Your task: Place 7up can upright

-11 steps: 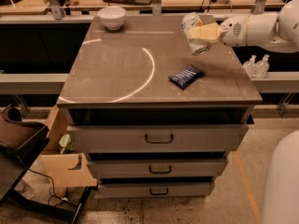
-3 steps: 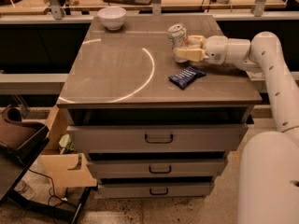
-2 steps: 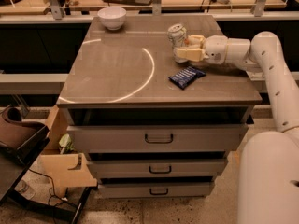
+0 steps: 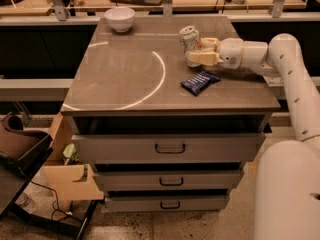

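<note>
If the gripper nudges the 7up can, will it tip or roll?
The 7up can stands tilted on the cabinet top, close beside the gripper. Tall and narrow, it probably tips easily. Once down, its round body would likely roll. It is a small metal can, so probably light and easily dented.

No legible text on 7up can (image 4: pixel 189 36) by gripper (image 4: pixel 199 51), nor on snack packet (image 4: pixel 199 82).

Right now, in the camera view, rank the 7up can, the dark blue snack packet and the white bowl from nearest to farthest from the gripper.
The gripper is over the table's right rear.
1. 7up can: tilted, at the gripper's tip.
2. snack packet: just in front, nearer the camera.
3. white bowl: rear left corner.
</note>
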Tool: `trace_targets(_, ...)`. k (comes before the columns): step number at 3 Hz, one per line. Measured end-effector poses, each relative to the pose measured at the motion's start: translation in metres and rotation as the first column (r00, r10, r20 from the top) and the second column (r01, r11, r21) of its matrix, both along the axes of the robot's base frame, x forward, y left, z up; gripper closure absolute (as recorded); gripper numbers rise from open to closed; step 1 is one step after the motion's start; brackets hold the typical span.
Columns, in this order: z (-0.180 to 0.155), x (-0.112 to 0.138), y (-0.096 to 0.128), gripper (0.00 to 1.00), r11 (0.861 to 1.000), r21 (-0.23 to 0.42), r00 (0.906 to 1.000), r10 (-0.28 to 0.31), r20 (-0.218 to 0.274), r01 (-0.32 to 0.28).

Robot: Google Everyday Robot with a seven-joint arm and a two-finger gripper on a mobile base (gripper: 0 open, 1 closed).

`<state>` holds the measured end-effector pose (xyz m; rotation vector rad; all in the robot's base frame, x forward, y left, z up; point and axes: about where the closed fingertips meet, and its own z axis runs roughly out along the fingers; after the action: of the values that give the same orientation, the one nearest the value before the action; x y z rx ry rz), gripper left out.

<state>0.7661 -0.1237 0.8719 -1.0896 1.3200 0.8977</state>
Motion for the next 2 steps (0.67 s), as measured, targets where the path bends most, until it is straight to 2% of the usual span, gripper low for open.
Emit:
trace_targets(1,-0.0005,0.0005,0.0040,0.13,1.000,0.001,1.0000,0.005,-0.001,-0.005)
trace_targets(2,-0.0009,0.0009,0.0074,0.00,1.000,0.002,0.9999,0.010,-0.002,-0.010)
